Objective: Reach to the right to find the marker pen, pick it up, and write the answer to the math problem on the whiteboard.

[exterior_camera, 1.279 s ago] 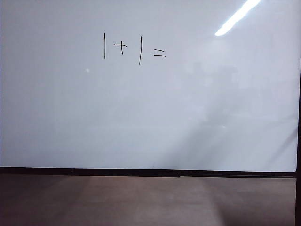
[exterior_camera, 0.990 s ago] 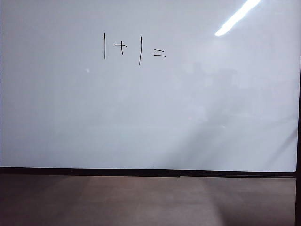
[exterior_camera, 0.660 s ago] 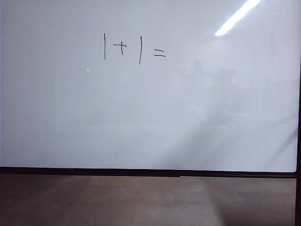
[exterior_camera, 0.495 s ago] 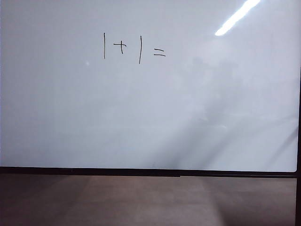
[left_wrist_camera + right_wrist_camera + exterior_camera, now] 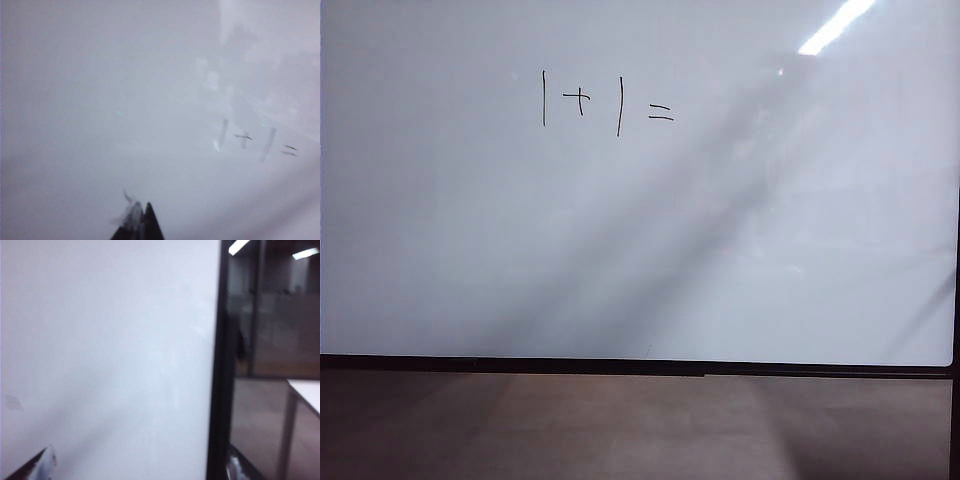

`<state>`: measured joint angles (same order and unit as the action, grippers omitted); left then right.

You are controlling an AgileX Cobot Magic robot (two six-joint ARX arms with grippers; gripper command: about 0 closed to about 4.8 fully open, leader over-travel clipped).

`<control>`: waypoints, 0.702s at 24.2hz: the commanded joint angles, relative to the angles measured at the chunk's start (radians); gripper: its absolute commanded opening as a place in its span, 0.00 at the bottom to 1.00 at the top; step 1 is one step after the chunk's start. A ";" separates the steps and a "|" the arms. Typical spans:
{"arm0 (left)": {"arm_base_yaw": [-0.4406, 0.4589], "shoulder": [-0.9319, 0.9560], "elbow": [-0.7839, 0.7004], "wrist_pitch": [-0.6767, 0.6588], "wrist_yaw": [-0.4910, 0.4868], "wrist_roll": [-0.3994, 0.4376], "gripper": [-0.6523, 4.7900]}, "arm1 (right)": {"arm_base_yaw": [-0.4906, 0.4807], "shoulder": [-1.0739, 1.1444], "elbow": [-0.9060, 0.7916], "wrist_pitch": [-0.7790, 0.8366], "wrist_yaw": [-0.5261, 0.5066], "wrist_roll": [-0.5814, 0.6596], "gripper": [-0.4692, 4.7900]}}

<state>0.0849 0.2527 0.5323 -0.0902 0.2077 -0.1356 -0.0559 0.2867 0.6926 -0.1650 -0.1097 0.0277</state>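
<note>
- Glossy white is pretty much everything here: the whiteboard fills almost the whole exterior view, with a thin black edge along its bottom and right side.
- The math problem sits in the upper part of the board, left of the middle: thin black strokes reading one plus one equals, with bare board just right of the equals sign.
- Under the board runs a brown wooden surface.
- A bright streak of light reflects off the board's top right corner.
- Neither arm shows in the exterior view.
- The left gripper pokes into its wrist view as dark tips close together, facing the board, with the sum blurry and well off to one side. It's closed.
- The right gripper sits by the board's black right edge. One fingertip shows at one corner and another far across, so the jaws are spread wide with nothing between them.
- Past that edge there's a dim room and a pale table.
</note>
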 commanded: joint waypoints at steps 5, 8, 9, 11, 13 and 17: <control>-0.188 0.221 0.206 -0.006 -0.001 0.107 0.11 | -0.002 0.110 0.080 0.163 0.064 -0.003 0.91; -0.312 0.295 0.268 -0.005 -0.070 0.110 0.11 | -0.013 0.111 0.073 0.151 0.074 -0.014 0.90; -0.348 0.316 0.281 -0.005 -0.086 0.110 0.11 | -0.023 0.117 0.065 0.151 0.074 -0.014 0.88; -0.421 0.369 0.307 -0.006 -0.099 0.116 0.11 | -0.048 0.138 0.048 0.162 0.074 -0.013 0.88; -0.484 0.418 0.329 -0.006 -0.097 0.143 0.11 | -0.082 0.174 0.035 0.174 0.062 -0.013 0.88; -0.627 0.524 0.369 -0.004 -0.095 0.210 0.11 | -0.186 0.301 0.029 0.190 -0.045 -0.013 0.88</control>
<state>-0.5125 0.7559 0.8803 -0.1085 0.1104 0.0372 -0.2157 0.5503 0.7181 -0.0063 -0.1032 0.0170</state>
